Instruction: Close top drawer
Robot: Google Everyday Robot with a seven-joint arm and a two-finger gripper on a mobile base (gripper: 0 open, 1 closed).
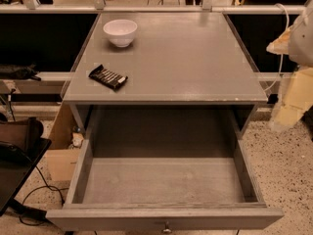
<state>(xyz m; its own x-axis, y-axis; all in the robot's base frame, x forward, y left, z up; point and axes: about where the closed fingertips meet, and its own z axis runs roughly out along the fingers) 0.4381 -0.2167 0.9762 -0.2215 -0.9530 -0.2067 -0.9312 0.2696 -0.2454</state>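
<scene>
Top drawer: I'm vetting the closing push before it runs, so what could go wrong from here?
1. The top drawer is pulled far out, while the gripper is off at the right, beside the cabinet; a push on one corner could skew and jam it.
2. A hard shove might jolt the cabinet, shifting the white bowl or the dark snack bar lying near the top's left edge.

Matt grey-painted wood top drawer [164,180] in lower frame, small shiny metal knob [167,226], smooth matt grey cabinet top [195,58], glossy white bowl [120,32] upper left, glossy dark-wrapped snack bar [108,77], speckled stone-like floor [288,170], pale matt gripper [286,112] at right edge.
</scene>
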